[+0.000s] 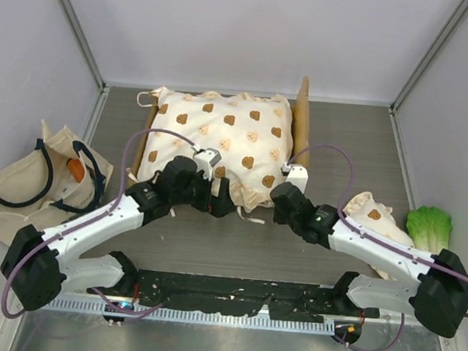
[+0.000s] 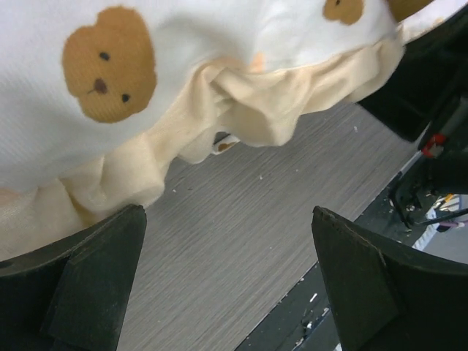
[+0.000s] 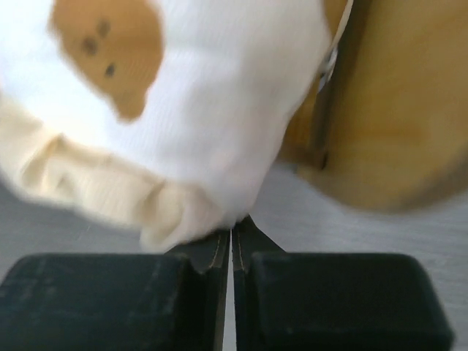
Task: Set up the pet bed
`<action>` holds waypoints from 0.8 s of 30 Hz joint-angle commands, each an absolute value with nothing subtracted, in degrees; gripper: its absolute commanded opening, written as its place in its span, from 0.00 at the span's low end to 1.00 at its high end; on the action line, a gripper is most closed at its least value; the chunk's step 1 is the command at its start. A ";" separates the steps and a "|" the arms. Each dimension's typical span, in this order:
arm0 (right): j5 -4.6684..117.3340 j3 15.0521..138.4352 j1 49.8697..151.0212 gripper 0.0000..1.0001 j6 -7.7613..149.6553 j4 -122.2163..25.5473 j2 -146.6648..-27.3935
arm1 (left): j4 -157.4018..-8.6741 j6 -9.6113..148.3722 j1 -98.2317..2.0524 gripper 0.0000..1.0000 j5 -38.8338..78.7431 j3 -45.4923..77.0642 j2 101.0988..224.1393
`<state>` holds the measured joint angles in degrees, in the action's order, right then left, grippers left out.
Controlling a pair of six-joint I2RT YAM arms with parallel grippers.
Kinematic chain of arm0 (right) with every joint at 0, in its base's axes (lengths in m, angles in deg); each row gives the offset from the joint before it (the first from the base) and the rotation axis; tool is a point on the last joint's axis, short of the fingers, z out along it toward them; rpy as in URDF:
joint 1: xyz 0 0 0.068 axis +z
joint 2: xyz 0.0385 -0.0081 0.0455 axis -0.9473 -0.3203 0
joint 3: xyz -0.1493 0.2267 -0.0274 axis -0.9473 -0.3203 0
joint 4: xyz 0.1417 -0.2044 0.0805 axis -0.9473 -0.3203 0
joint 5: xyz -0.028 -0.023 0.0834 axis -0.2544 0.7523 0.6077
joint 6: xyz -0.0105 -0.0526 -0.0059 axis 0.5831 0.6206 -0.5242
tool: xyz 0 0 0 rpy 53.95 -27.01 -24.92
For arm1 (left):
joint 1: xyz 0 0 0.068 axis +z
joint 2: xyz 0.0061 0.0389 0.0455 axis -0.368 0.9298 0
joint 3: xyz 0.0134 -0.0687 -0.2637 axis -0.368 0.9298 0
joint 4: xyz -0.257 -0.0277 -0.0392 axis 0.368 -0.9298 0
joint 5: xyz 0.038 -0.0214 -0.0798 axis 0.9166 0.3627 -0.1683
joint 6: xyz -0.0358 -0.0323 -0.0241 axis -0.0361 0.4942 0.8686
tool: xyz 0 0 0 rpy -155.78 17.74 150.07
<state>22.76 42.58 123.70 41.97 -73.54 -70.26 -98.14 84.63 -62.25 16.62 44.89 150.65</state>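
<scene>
pet bed: you see it mid far edge of the tabletop, headboard on the right.
cushion: bear print, lying on the frame, frill spilling over its near side.
left gripper: jaws wide apart, empty, just short of the frill.
right gripper: fingers pressed together at the cushion's near right corner; blurred, possibly nipping frill.

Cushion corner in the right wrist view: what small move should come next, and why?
Probably nudge the right gripper forward, tucking the cushion into the wooden frame: it is shut at the frill, which hangs over the frame's near side, while the left gripper stands open.
</scene>
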 commanded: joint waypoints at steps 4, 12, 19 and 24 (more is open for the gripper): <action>20.03 40.93 114.66 0.09 52.09 -53.65 -76.35 | -92.35 84.60 -62.28 1.00 19.43 44.45 157.87; 29.26 40.66 109.73 0.24 55.53 -44.40 -84.16 | -89.71 86.10 -61.50 1.00 22.59 39.97 165.34; 37.77 34.44 109.38 0.38 53.07 -44.15 -75.49 | -89.63 88.47 -60.44 1.00 22.33 38.56 167.81; 40.25 25.73 109.38 0.45 51.57 -40.98 -68.53 | -88.48 89.26 -60.52 1.00 21.19 40.76 166.41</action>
<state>36.62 30.41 109.45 53.34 -46.00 -72.03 -92.45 88.24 -61.03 21.52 40.76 167.72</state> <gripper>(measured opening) 0.435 0.996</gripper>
